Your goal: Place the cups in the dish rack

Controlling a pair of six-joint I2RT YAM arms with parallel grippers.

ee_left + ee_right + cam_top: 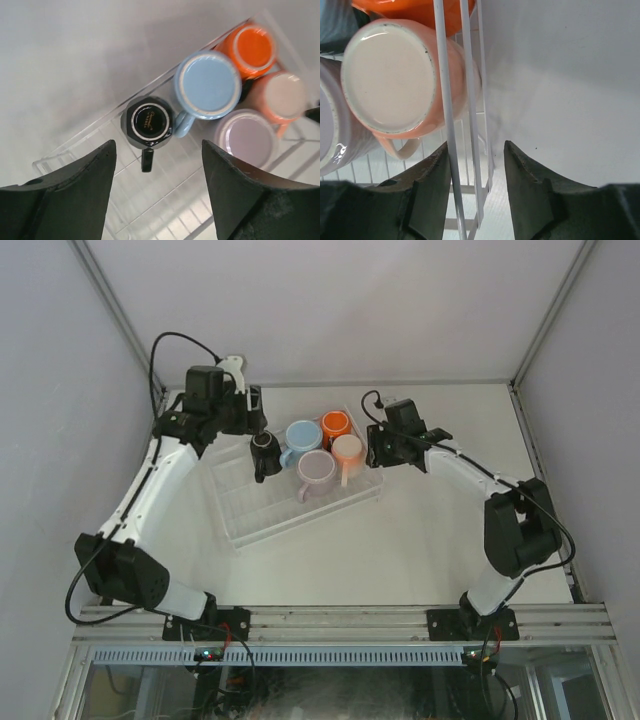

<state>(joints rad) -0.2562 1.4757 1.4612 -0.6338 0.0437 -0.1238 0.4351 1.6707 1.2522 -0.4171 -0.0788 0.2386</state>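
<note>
The left tool is released, its matte black jaws spread wide above the faceted, glossy black mug, which sits base-up in the clear ribbed dish rack below the gap. Right of it in the rack, also inverted and clustered close, are the round glazed light blue mug, lilac mug and orange mug. The smooth peach mug sits inverted just left of the right tool, whose jaws are parted, with the rack's thin white rim rods running between them over the pale surface.
</note>
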